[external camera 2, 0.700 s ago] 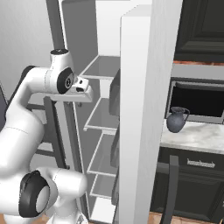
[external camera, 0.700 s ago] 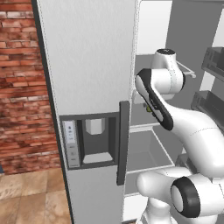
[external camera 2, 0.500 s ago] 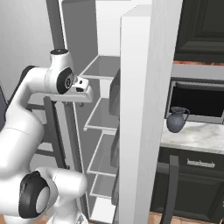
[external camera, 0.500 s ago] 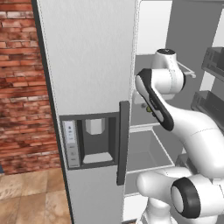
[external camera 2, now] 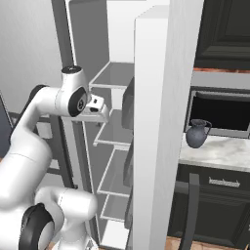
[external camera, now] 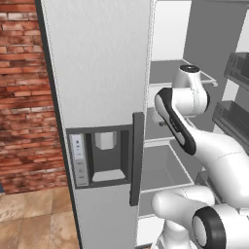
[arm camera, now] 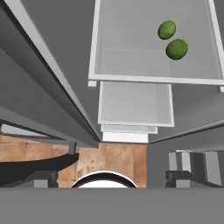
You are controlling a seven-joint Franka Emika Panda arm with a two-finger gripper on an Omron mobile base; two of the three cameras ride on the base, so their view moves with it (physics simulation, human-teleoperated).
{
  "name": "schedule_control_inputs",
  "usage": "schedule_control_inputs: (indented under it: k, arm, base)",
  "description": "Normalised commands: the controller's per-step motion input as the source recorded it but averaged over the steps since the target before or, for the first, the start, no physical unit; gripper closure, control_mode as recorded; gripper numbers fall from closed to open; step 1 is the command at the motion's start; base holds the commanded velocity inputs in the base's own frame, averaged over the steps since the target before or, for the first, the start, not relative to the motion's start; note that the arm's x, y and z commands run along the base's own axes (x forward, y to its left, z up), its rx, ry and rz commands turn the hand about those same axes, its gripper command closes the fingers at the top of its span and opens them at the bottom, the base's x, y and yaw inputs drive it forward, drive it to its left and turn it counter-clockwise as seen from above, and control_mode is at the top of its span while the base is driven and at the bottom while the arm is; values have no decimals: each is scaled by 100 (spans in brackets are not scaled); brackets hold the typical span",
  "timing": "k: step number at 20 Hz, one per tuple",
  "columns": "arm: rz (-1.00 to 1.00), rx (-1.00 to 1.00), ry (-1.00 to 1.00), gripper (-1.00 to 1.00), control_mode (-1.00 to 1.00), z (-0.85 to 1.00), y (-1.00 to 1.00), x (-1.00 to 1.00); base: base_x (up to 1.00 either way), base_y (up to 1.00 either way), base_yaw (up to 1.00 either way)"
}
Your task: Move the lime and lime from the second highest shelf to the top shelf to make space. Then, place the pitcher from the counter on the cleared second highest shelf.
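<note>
Two dark-green limes (arm camera: pixel 166 30) (arm camera: pixel 176 49) lie side by side, a little right of the middle of the second highest shelf (arm camera: pixel 131 65), in the hand view. My gripper (external camera 2: pixel 99 107) hovers just in front of the open fridge's shelves, below the top shelf (external camera 2: pixel 117 78) and above the second highest shelf (external camera 2: pixel 113 135), pointing down. In the hand view the gripper (arm camera: pixel 113 169) is open, its fingers wide apart with nothing between them, well short of the limes. The dark blue-grey pitcher (external camera 2: pixel 197 134) stands upright on the marble counter (external camera 2: pixel 222 155) to the right of the fridge.
The fridge's right door (external camera 2: pixel 163 122) stands edge-on between the shelves and the counter. The left door with its dispenser (external camera: pixel 102 155) is shut. Dark door racks (external camera: pixel 234 116) hang on the right. Lower shelves (arm camera: pixel 134 103) step down below. A microwave (external camera 2: pixel 222 111) sits behind the pitcher.
</note>
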Motion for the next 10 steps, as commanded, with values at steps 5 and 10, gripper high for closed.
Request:
schedule_control_inputs:
  k: [5,10]
  arm:
    - [-1,0,0,-100,-100,-32,-25,16]
    - [-3,-1,0,-100,-100,-32,-31,24]
  base:
    - [0,0,0]
    - [0,0,0]
